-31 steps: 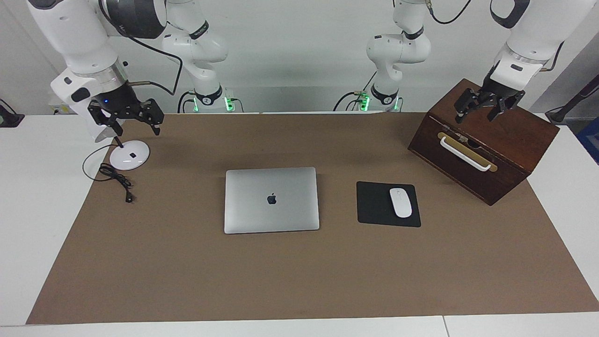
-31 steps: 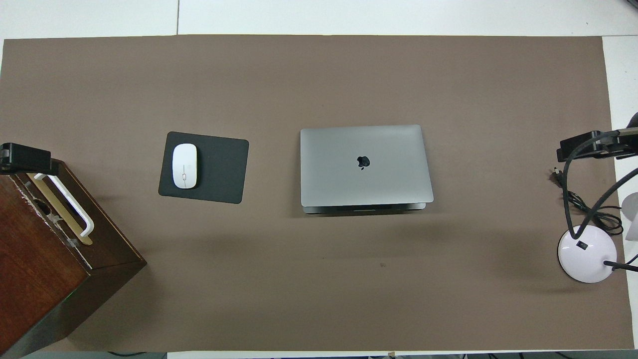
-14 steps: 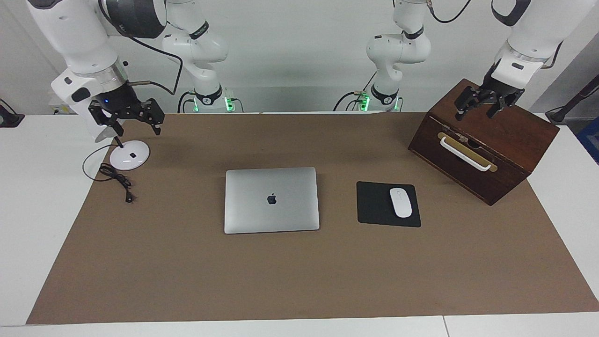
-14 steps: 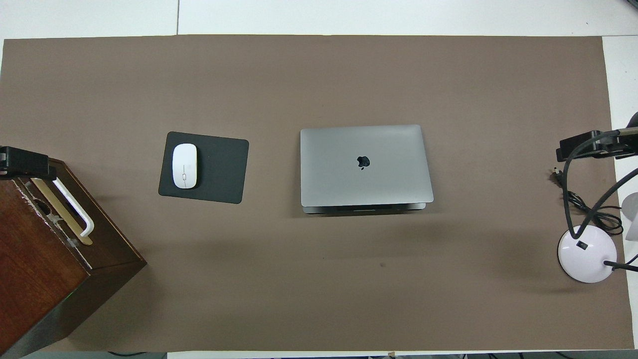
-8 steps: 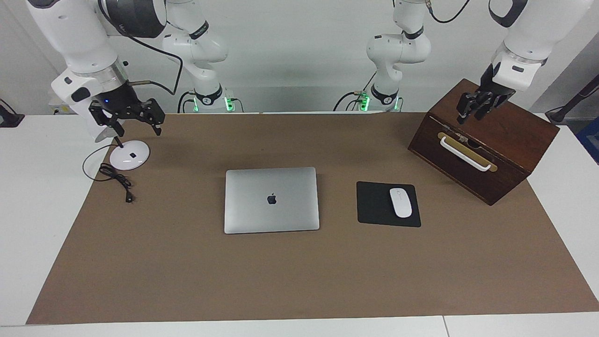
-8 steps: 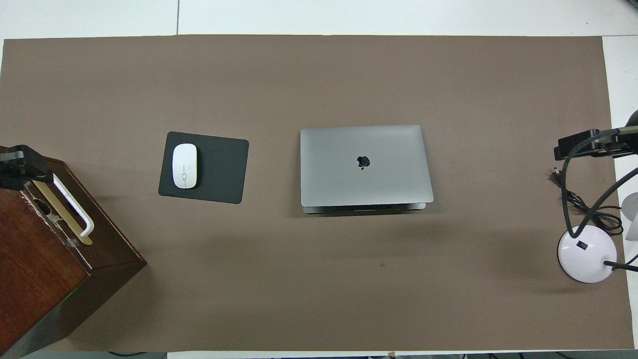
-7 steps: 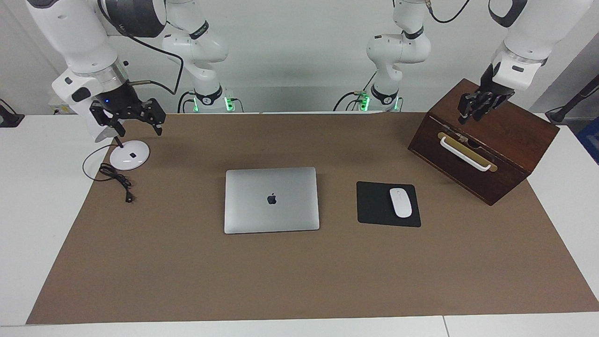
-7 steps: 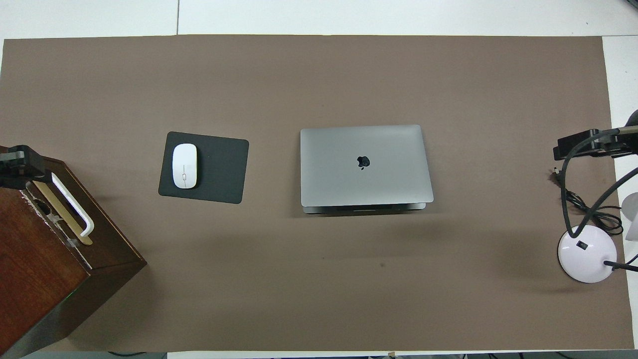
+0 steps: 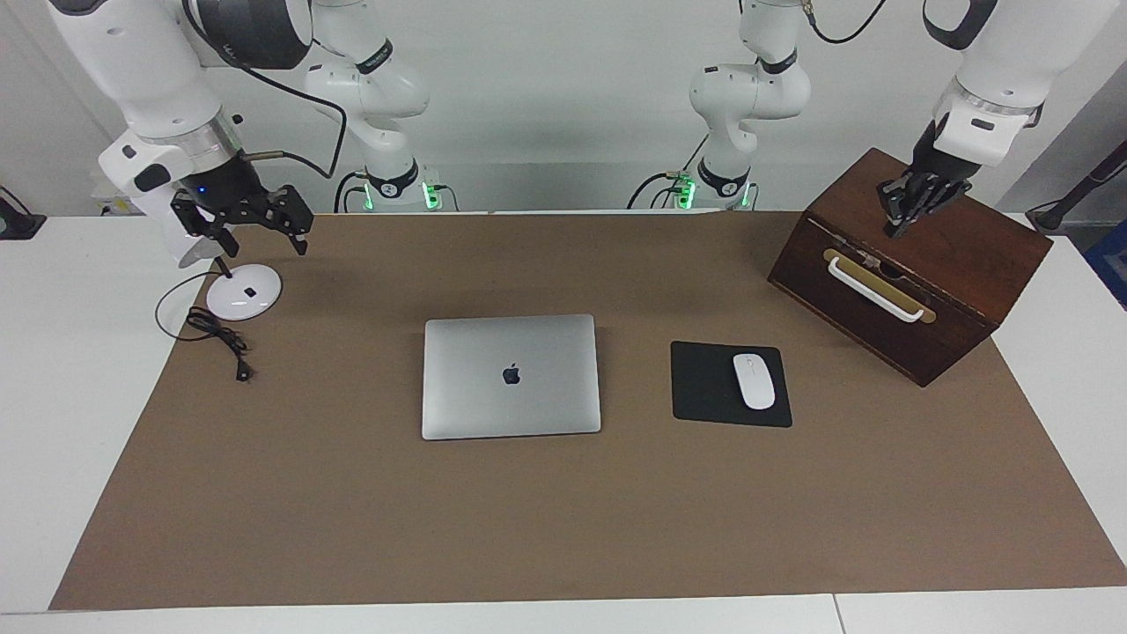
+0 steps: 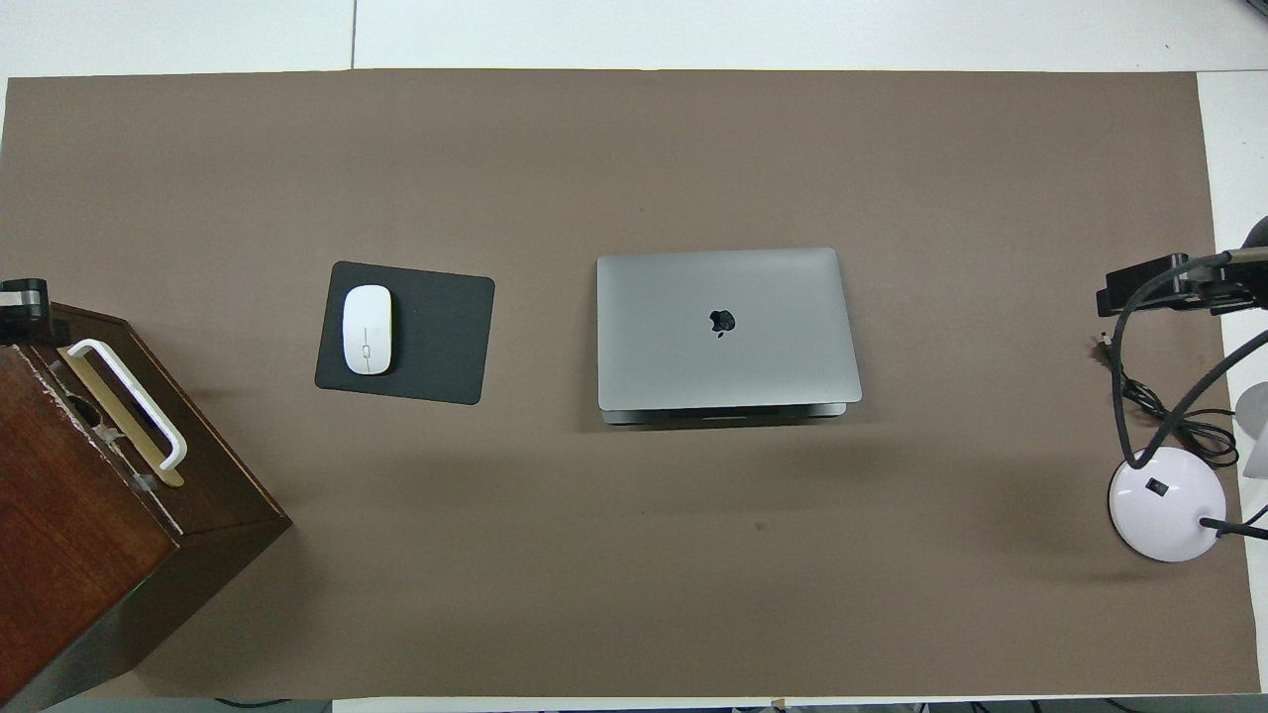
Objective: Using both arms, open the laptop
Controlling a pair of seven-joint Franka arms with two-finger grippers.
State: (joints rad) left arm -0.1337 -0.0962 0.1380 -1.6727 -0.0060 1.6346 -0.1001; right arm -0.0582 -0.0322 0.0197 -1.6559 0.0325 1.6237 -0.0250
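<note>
Both grippers sit mostly cropped overhead; laptop (image 9: 511,376) shows fully.

laptop (image 9: 511,376): 1 | mouse pad (image 9: 709,384): 1 | mouse (image 9: 754,380): 1 | wooden box (image 9: 916,264): 1 | lamp (image 9: 243,292): 1

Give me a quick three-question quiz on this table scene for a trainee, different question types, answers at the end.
1. True or false: the laptop lid is shut.
2. What lies on the mouse pad? A) a cable B) a mouse C) a lamp
3. Fill in: the left gripper is over the wooden ____.

Key
1. True. It lies flat and closed, with neither gripper at it; the right gripper is open above the lamp's cable.
2. B, the mouse.
3. box. The left gripper is shut and holds nothing.
</note>
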